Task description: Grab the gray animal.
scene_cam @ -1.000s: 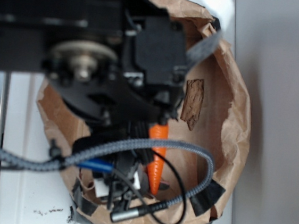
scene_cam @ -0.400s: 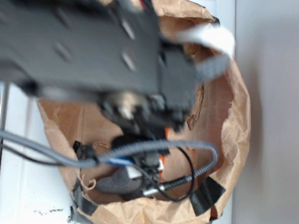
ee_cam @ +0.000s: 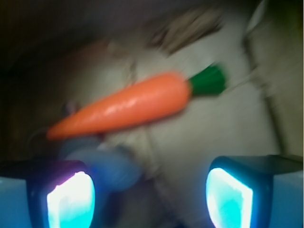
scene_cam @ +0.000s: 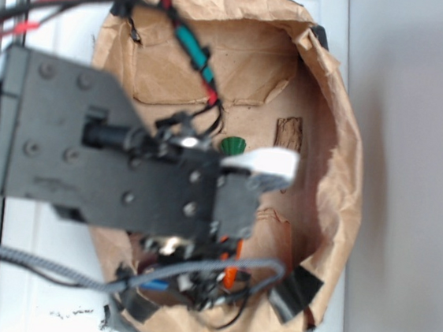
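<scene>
The gray animal (ee_cam: 102, 166) shows only as a blurred pale lump just under the carrot's (ee_cam: 128, 105) tip, beside the left of the two fingers (ee_cam: 69, 197), which stand apart with nothing between them. In the exterior view the arm (scene_cam: 125, 176) now covers it, where 0.4 s ago it lay visible low in the paper bag (scene_cam: 336, 202). The bark chip (scene_cam: 288, 132) sits partly covered.
</scene>
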Tool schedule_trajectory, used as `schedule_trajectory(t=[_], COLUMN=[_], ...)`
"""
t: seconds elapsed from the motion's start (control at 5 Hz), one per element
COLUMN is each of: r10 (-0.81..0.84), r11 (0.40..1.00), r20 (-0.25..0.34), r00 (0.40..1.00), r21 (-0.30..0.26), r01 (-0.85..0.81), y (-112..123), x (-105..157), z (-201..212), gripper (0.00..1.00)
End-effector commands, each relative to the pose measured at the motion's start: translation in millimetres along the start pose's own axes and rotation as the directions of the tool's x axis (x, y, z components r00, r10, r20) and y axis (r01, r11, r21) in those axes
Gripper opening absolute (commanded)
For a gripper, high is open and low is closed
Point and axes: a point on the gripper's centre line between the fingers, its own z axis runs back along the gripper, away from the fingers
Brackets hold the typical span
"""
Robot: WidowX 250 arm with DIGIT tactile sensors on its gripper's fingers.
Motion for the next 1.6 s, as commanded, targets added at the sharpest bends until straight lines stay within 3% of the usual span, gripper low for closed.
schedule_trajectory(t=[0.0,0.2,0.4,0.6,1.0,1.2,1.4], r10=[-0.011,0.000,0.010,0.058,0.118,0.211,0.259], r11=[0.971,0.980,0.993,0.991,0.969,0.962,0.965], r20=[-0.027,-0.031,-0.017,-0.023,0.020,0.061,0.163], r00=[1.000,1.000,1.000,0.998,0.993,0.976,0.952], r21=[-0.238,-0.201,-0.120,-0.116,-0.220,-0.191,-0.002], r01=[0.004,-0.007,-0.012,-0.060,-0.110,-0.196,-0.262], y=[-20.8,-26.8,-27.2,-25.5,-2.6,35.0,42.2], x=[2.9,7.3,10.8,17.8,35.0,46.1,44.8], z=[6.9,-12.1,-28.2,-24.8,40.5,93.6,111.1], gripper=[1.00,1.00,1.00,0.00,0.00,0.00,0.00])
